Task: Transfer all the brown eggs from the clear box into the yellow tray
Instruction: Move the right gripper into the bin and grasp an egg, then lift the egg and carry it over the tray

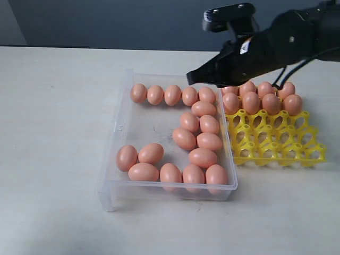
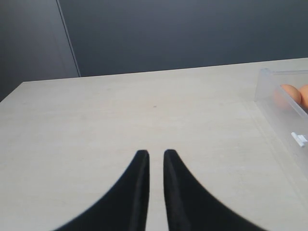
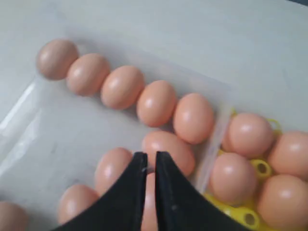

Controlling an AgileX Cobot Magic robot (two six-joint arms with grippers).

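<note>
Several brown eggs (image 1: 184, 138) lie in the clear box (image 1: 114, 159), in a row along its far wall and clustered at its right and front. More eggs (image 1: 251, 102) fill the far cups of the yellow tray (image 1: 276, 146), which stands right of the box. My right gripper (image 1: 190, 78) hovers over the box's far right corner. In the right wrist view its jaws (image 3: 150, 156) stand almost together, holding nothing, above eggs (image 3: 168, 150) near the box wall. My left gripper (image 2: 155, 153) is slightly open and empty over bare table, left of the box (image 2: 281, 108).
The yellow tray's near cups (image 1: 265, 151) hold nothing. Pale table (image 1: 53, 133) stretches left of and in front of the box. The right arm's black body (image 1: 287, 42) reaches in over the tray from the upper right.
</note>
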